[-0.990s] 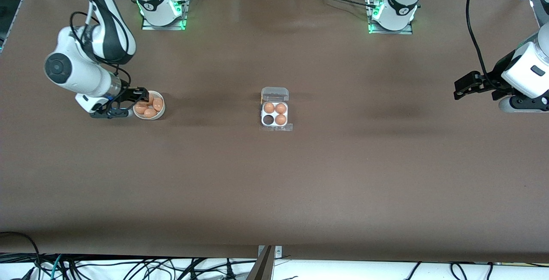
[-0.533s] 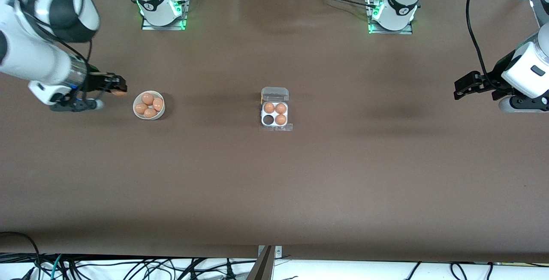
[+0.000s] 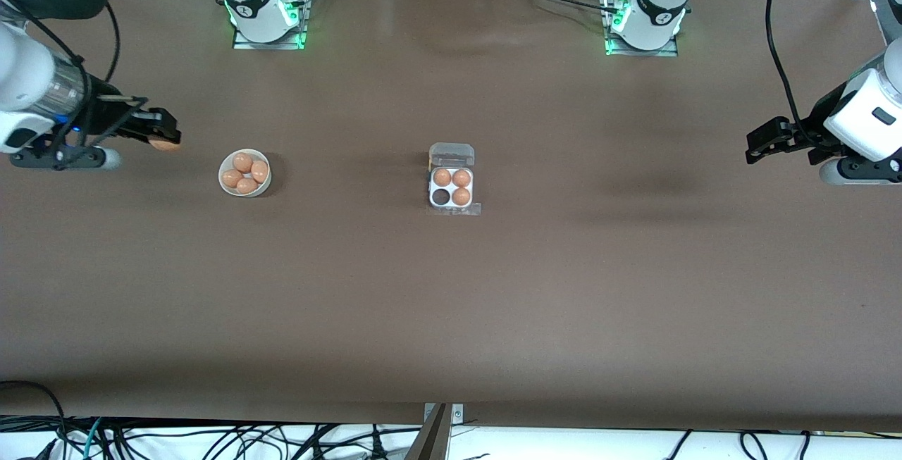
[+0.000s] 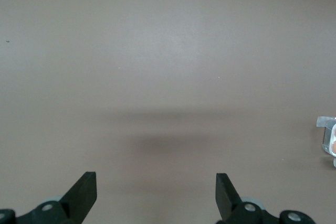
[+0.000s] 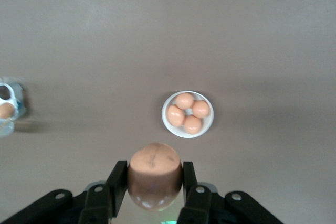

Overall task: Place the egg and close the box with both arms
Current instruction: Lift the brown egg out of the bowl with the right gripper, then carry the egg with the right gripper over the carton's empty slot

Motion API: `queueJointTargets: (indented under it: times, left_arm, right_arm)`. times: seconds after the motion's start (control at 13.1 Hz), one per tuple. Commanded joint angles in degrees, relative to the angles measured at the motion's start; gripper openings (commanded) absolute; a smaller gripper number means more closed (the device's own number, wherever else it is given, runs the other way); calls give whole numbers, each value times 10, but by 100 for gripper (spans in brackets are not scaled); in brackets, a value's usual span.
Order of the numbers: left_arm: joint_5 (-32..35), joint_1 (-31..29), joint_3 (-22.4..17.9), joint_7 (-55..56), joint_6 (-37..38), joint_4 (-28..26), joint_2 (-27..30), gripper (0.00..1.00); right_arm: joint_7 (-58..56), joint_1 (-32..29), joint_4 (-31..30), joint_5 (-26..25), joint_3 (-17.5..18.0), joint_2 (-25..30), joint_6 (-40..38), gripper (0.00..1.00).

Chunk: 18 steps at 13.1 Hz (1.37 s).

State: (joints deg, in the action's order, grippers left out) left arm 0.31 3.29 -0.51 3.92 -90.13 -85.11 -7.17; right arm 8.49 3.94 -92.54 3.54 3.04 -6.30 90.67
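Note:
My right gripper [image 3: 163,137] is shut on an orange-brown egg [image 5: 155,174] and holds it in the air over the table at the right arm's end, beside the white bowl [image 3: 224,189]. The clear box [image 3: 452,187] lies at the table's middle with its lid open; three cells hold eggs and one cell, nearer the front camera, shows dark. The box's edge also shows in the right wrist view [image 5: 9,109] and in the left wrist view [image 4: 329,135]. My left gripper [image 3: 761,144] is open and empty, waiting over the left arm's end of the table.
The white bowl [image 5: 168,127] holds several eggs. Bare brown table lies between the bowl and the box. The arms' green-lit bases [image 3: 268,20] stand along the table's top edge in the front view. Cables hang below the edge nearest the front camera.
My right gripper has lifted an egg out of the bowl and drawn back toward the right arm's end of the table. The left arm has not moved.

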Motion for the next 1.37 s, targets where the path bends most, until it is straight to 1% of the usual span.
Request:
queueJointTargets:
  times: [0.0, 0.15, 0.23, 0.3, 0.46, 0.69, 0.99, 1.14, 1.3]
  left_arm:
    - [11, 2, 3, 4, 6, 16, -6, 100]
    - [11, 2, 3, 4, 6, 16, -6, 100]
    - [11, 2, 3, 4, 6, 16, -6, 100]
    - [11, 1, 2, 2, 6, 16, -6, 100]
    - [11, 1, 2, 2, 6, 16, -6, 100]
    - [11, 1, 2, -3, 6, 16, -6, 100]
    - [10, 2, 2, -4, 5, 16, -11, 100]
    - [10, 2, 3, -3, 5, 17, -12, 100]
    - [10, 2, 3, -1, 5, 17, -11, 100]
  right_arm:
    - [72, 53, 74, 3, 4, -62, -16, 0]
    - [127, 96, 108, 3, 4, -102, -8, 0]
    - [154, 118, 137, 4, 4, -129, -6, 0]
    - [181, 138, 169, 10, 4, -160, 0, 0]
    - [223, 172, 206, 26, 4, -206, 27, 0]
    - [263, 221, 212, 28, 4, -256, 107, 0]
    - [282, 267, 213, 27, 4, -319, 201, 0]
    - [301, 287, 213, 26, 3, -339, 225, 0]
    - [321, 302, 212, 24, 3, -351, 228, 0]
